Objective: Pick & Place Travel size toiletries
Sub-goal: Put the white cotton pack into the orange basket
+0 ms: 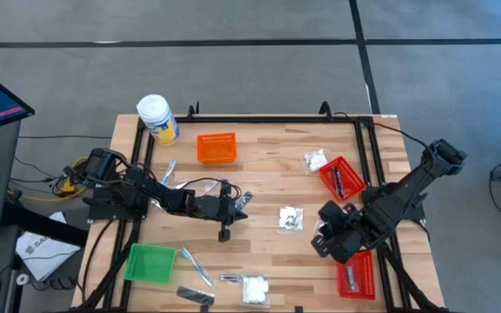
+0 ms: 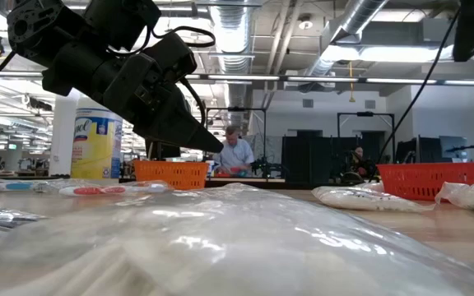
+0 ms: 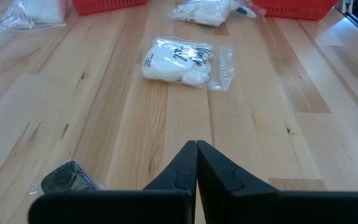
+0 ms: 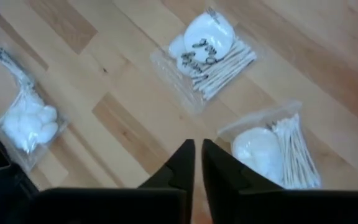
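Table [image 1: 259,187] of pale butcher-block planks fills the view, black-framed at its edges. Jar [image 1: 156,117], a white-lidded, yellow-labelled cylinder, stands at the far left corner. Baskets next, all plastic mesh: orange basket [image 1: 217,147] far centre, green basket [image 1: 150,263] near left, red basket [image 1: 341,176] right, second red basket [image 1: 357,273] near right.

Left gripper [image 1: 223,233] sits over bare wood mid-table, dark tapered fingers pressed together on nothing. Right gripper [image 4: 197,163] hangs near the right side, its fingers all but touching, also empty-handed.

Toiletries lie scattered: a crinkly clear packet [image 3: 182,61] of white lumps ahead of the left gripper; a clear bag of round pads and cotton sticks [image 4: 209,51]; a second pad-and-stick bag [image 4: 277,151] just beside the right fingers; a cotton-ball bag [image 4: 28,123] apart; one dark flat sachet [image 3: 67,177] beside the left fingers.
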`<state>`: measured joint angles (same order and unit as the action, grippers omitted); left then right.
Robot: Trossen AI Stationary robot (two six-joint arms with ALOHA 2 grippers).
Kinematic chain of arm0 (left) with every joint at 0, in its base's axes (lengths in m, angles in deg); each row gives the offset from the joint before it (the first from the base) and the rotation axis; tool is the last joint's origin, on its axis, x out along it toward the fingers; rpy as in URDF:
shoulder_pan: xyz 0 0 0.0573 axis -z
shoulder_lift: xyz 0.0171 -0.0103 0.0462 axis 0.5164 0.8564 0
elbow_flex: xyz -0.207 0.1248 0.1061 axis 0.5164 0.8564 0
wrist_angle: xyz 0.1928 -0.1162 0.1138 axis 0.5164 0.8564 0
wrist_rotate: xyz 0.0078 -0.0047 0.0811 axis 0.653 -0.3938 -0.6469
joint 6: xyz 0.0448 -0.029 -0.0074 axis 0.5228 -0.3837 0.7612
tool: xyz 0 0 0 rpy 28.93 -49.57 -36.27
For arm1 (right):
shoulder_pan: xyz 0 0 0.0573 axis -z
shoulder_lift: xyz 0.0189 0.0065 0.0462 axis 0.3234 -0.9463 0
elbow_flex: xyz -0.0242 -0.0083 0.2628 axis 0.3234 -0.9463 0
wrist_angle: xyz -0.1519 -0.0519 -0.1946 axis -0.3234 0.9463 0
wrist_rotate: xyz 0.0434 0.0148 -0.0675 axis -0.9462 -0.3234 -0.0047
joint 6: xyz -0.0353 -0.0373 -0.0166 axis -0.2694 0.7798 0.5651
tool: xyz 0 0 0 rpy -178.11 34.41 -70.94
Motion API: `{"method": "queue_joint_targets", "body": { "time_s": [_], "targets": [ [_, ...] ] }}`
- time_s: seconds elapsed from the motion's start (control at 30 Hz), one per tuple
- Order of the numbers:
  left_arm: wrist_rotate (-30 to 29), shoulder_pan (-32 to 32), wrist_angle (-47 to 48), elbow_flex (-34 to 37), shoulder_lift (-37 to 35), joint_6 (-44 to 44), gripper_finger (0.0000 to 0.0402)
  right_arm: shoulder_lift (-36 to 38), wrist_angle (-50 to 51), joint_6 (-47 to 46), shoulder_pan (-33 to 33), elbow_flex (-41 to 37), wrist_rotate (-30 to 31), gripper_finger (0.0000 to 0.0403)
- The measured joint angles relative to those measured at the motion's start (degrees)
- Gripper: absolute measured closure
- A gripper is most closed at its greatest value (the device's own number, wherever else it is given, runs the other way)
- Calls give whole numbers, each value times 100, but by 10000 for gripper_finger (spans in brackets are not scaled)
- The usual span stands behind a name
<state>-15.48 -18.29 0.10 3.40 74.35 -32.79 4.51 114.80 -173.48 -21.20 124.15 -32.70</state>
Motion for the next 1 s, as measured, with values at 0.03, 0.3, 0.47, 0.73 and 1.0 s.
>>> {"method": "queue_joint_targets", "body": {
  "time_s": [0.03,0.3,0.47,0.73,1.0],
  "targets": [
    [0,0,-2,0,0,0,399,0,-8,13,-1,0,77,397],
    [0,-2,-48,0,-2,4,399,0,-148,440,0,0,623,401],
    [0,-2,-48,0,-2,4,399,0,-533,1092,2,0,1191,398],
    [-2,25,-83,0,-20,36,399,0,-991,1522,47,0,2806,402],
    [0,48,-115,0,-20,138,399,188,-1118,2210,533,140,2875,402]
  ]
}}
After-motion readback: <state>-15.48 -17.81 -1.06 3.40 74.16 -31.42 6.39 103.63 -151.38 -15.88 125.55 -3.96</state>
